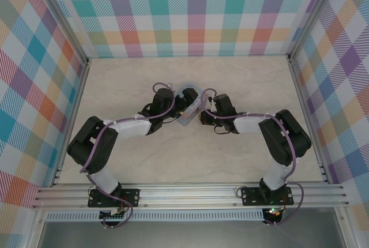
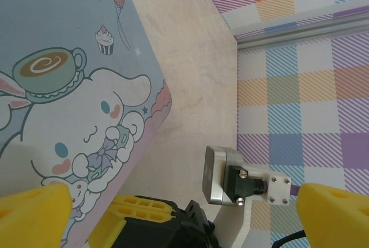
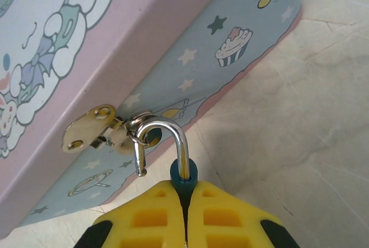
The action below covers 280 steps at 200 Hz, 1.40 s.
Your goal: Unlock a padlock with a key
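The yellow fingers of the right gripper (image 3: 184, 191) are seen pressed together at the lower edge of the right wrist view, pinching the small blue body of the padlock (image 3: 183, 174), of which little more than a rim can be made out above the fingertips. Its thin silver shackle (image 3: 173, 128) arches upward, its free end out of the body and hooked through the ring of the brass-coloured hasp (image 3: 90, 130) on the front wall of the pale-blue, pink-edged, cartoon-printed tin box (image 3: 173, 34), at left of centre. To the right of the shackle bare marbled tabletop (image 3: 305, 121) lies open. In the left wrist view the left gripper (image 2: 184, 210) is held with its yellow fingertips (image 2: 34, 213) spread wide at the lower corners, the tin's printed lid filling the upper left and cut off by the frame; the lock is not shown there. From above, both grippers are seen meeting at the tin mid-table, with free tabletop all around up to the checked cloth walls (image 1: 196, 11); the padlock is too small to be made out there.
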{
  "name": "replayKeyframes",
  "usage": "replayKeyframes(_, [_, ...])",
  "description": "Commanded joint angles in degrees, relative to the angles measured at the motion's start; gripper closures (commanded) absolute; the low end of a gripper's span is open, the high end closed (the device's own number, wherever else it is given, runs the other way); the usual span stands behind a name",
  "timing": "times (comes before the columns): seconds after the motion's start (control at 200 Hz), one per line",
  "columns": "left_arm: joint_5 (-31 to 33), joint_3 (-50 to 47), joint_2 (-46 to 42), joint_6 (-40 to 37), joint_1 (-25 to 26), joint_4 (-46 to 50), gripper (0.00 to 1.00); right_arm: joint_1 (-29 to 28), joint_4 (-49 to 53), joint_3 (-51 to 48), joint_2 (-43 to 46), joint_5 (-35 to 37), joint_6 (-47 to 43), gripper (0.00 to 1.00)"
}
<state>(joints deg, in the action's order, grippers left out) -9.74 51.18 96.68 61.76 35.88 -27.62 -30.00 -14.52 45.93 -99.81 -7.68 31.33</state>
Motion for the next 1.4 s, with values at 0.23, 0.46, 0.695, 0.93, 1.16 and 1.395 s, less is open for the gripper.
replayKeyframes(0.23, [-0.63,-2.68,2.86,2.75,2.17,6.83,0.0,1.5,-1.48,3.83,-2.58,0.24,6.99,1.0])
replayKeyframes(0.46, [-1.5,-2.92,3.67,3.02,2.27,5.94,0.0,2.69,-2.2,5.63,-4.4,0.33,12.17,1.0])
replayKeyframes(0.695, [-1.92,-3.42,4.07,3.26,2.32,5.47,0.0,3.63,-1.76,8.7,-5.82,-0.05,13.41,1.0])
replayKeyframes(0.93, [-1.24,-4.72,3.24,3.35,2.18,5.11,0.0,5.13,0.22,8.4,-4.27,0.8,11.6,1.0])
replayKeyframes(1.16, [0.22,-6.6,-1.15,0.67,-0.2,9.14,0.0,8.08,4.45,0.38,4.77,0.13,4.43,1.0])
replayKeyframes(1.395, [-1.23,-7.66,-3.51,-1.32,-4.04,11.38,0.0,8.64,18.74,-3.09,15.24,-12.7,-2.48,1.0])
